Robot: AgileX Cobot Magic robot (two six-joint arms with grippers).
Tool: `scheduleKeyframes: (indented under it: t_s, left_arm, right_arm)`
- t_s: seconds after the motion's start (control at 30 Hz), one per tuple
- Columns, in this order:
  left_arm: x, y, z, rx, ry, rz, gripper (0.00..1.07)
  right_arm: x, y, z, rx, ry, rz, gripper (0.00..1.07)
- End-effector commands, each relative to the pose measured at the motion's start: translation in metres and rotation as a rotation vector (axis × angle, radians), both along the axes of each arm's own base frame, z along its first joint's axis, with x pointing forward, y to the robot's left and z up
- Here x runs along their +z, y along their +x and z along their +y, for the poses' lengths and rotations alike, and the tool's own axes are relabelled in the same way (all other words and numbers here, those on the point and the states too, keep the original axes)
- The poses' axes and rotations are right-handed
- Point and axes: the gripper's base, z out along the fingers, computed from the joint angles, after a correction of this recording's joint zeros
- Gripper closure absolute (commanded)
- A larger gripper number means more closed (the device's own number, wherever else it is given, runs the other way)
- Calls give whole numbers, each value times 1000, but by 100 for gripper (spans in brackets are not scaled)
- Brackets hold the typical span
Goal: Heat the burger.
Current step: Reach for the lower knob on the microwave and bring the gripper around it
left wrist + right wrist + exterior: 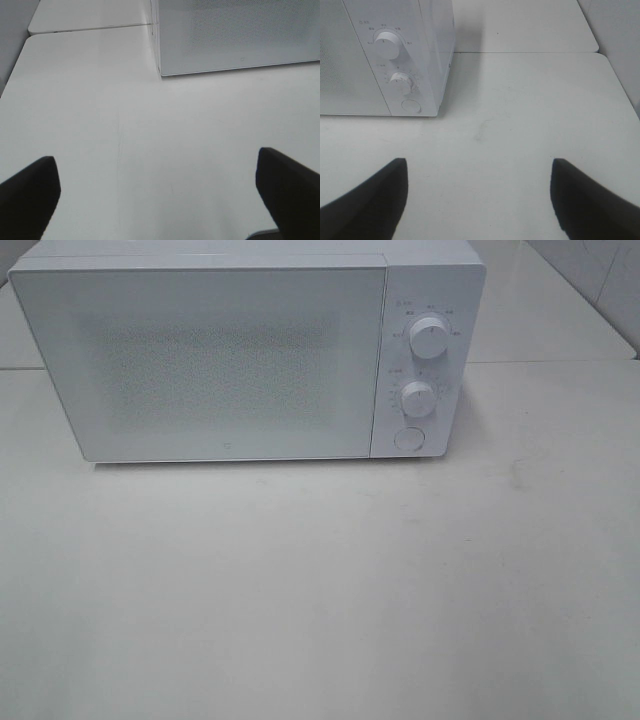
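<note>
No burger shows in any view. A white microwave (230, 355) stands at the back of the table with its door shut. On its right panel sit an upper knob (428, 337), a lower knob (418, 399) and a round button (408, 439). My left gripper (157, 192) hangs open over bare table, short of the microwave's lower left corner (162, 72). My right gripper (479, 195) is open too, over bare table in front of the control panel (400, 65). Neither gripper appears in the exterior high view.
The white table (320, 590) spreads out in front of the microwave. A seam (90, 27) joins it to a second table behind. A grey wall (620, 30) rises past the right edge.
</note>
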Motion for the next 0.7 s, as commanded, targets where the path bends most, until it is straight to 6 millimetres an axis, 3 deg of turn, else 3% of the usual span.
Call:
scheduleKeyframes:
  t_s: [0.03, 0.7]
  left_arm:
    - [0, -2, -1, 1, -12, -16, 5]
    - [0, -2, -1, 1, -12, -16, 5]
  right_arm:
    - [4, 15, 2, 3, 0, -24, 31]
    - [-15, 89, 11, 24, -2, 5, 31]
